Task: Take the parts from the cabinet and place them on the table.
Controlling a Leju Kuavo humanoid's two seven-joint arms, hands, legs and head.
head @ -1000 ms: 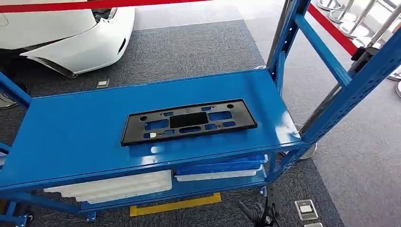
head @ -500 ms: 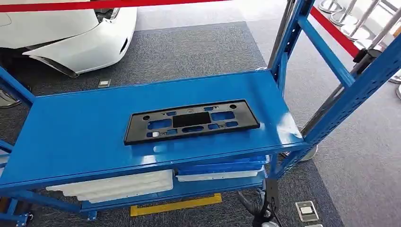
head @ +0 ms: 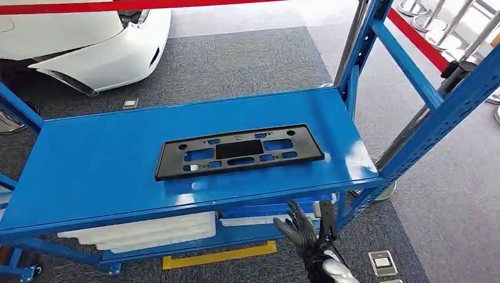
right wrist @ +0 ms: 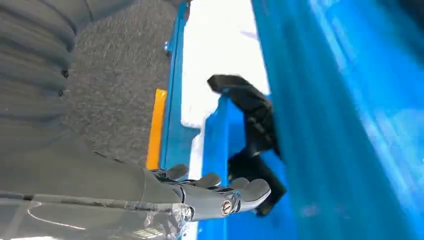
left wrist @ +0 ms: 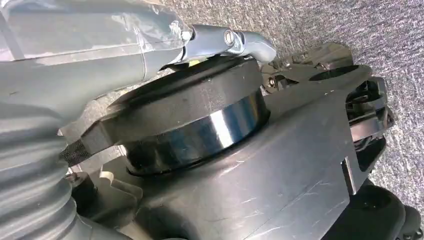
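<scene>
Black and flat, a plastic plate holder (head: 239, 151) pierced with cut-outs lay near the middle of the blue cabinet's top shelf (head: 88, 171), its long side roughly parallel to the front edge. The robot's right hand (head: 299, 227) was raised in front of that edge near the cabinet's right front post (head: 439, 115), below shelf level, its dark fingers (right wrist: 250, 115) spread apart and holding nothing. The left hand (left wrist: 227, 41) hung beside the robot's body over grey carpet (head: 236, 62); whether it was open or closed could not be told. White trays (head: 147, 231) sat on the lower shelf. A white car (head: 88, 41) stood beyond the cabinet, behind a red barrier tape (head: 71, 7).
</scene>
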